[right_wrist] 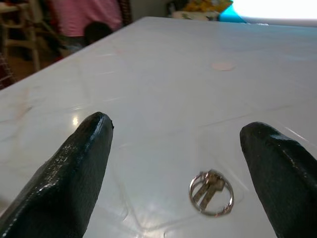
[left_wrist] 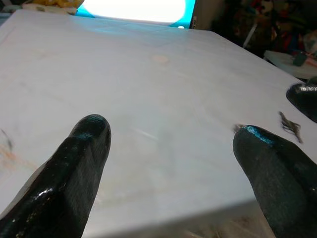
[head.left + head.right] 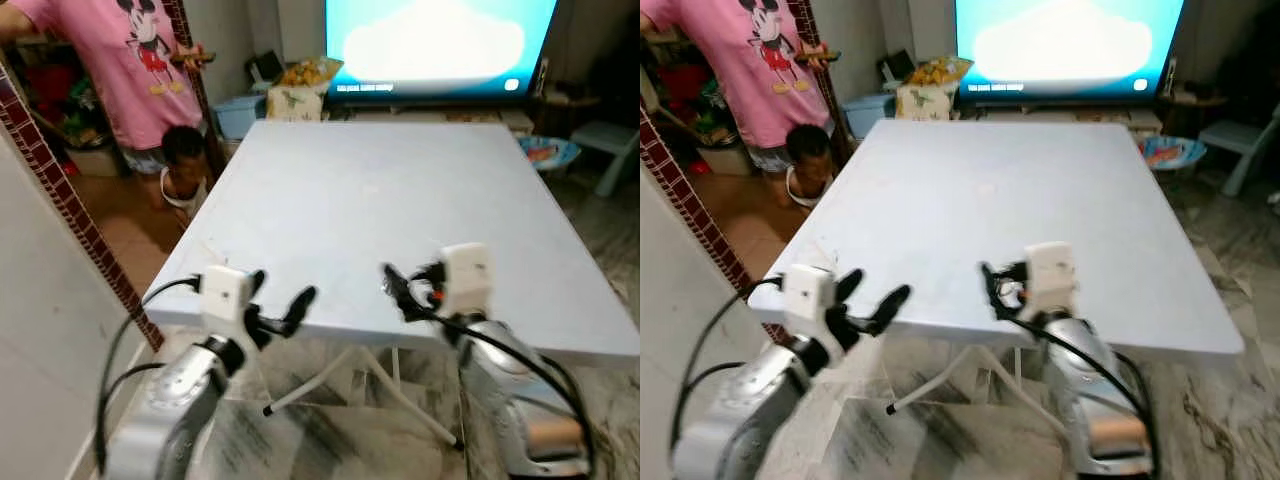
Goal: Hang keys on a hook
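keys (image 1: pixel 211 193) flat on table (image 3: pixel 400 190) near its front edge, just ahead of right gripper (image 1: pixel 178 168) between its spread jaws; left gripper (image 2: pixel 171 168) also spread, farther off, so right arm's nearer.

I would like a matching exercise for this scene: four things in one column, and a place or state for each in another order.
Things:
1. keys
2. television
3. right gripper
4. person in pink shirt

Places or states:
a. switched on, beyond the white table's far edge
b. open, above the keys
c. lying flat on the table near its front edge
d. standing at the far left

Pairs: 1-c, 2-a, 3-b, 4-d
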Available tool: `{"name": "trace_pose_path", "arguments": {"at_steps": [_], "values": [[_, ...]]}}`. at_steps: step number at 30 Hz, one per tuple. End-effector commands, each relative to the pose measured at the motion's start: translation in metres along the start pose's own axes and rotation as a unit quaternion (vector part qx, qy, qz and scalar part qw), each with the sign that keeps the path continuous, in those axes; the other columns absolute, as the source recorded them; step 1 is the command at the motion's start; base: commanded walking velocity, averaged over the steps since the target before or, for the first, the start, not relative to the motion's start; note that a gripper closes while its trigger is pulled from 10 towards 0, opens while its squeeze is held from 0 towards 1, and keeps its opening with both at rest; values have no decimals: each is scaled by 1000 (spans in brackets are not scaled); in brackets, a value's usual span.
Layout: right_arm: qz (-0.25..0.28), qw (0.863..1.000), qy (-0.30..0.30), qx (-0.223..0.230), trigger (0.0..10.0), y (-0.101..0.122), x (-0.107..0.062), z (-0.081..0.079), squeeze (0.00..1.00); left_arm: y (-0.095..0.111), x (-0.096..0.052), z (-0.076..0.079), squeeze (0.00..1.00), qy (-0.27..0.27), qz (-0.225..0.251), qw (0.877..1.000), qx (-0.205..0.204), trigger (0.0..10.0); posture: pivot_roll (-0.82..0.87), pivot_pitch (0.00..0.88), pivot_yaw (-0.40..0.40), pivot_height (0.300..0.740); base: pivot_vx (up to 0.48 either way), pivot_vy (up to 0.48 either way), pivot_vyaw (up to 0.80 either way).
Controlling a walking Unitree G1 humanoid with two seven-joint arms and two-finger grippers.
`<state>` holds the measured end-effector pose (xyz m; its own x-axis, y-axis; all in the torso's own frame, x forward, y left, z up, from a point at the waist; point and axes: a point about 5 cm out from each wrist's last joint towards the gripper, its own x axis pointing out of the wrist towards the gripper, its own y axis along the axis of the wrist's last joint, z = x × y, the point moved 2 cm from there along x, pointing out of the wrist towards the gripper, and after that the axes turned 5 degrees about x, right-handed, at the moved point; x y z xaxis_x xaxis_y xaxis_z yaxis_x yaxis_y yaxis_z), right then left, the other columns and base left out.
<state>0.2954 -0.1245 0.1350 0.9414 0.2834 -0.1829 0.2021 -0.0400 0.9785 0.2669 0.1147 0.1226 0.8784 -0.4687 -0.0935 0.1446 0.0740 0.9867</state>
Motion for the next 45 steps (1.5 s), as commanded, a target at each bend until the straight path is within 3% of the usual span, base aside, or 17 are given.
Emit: {"name": "trace_pose_path", "arguments": {"at_steps": [1, 17, 22, 27, 39, 45], "values": [[-6, 1000, -24, -6, 10000, -1, -2, 9, 0, 0, 3, 7, 0, -12, -5, 1000, 0, 10000, 5, 12, 47, 740, 0, 0, 0], [-24, 998, -63, -2, 10000, -6, -3, 16, 0, -9, 2, 17, 0, -59, -43, 997, -4, 10000, 6, 18, 53, 740, 0, 0, 0], [-43, 992, -117, -16, 10000, -8, -6, 30, 0, -13, 1, 26, 0, -107, -68, 992, -1, 10000, 2, 22, 54, 740, 0, 0, 0], [-65, 987, -147, -12, 10000, -19, -11, 40, 0, -13, 0, 22, 0, -115, -77, 990, 4, 10000, 1, 24, 54, 740, 0, 0, -210], [-72, 990, -124, -6, 10000, -21, -8, 34, 0, -11, 2, 8, 0, -103, -84, 991, 9, 10000, -1, 32, 50, 740, 0, 0, -740], [-77, 995, -63, -1, 10000, -20, 2, 16, 0, -14, -3, -3, 0, -102, -100, 990, 5, 10000, 3, 36, 48, 740, 0, 0, 0]]}}
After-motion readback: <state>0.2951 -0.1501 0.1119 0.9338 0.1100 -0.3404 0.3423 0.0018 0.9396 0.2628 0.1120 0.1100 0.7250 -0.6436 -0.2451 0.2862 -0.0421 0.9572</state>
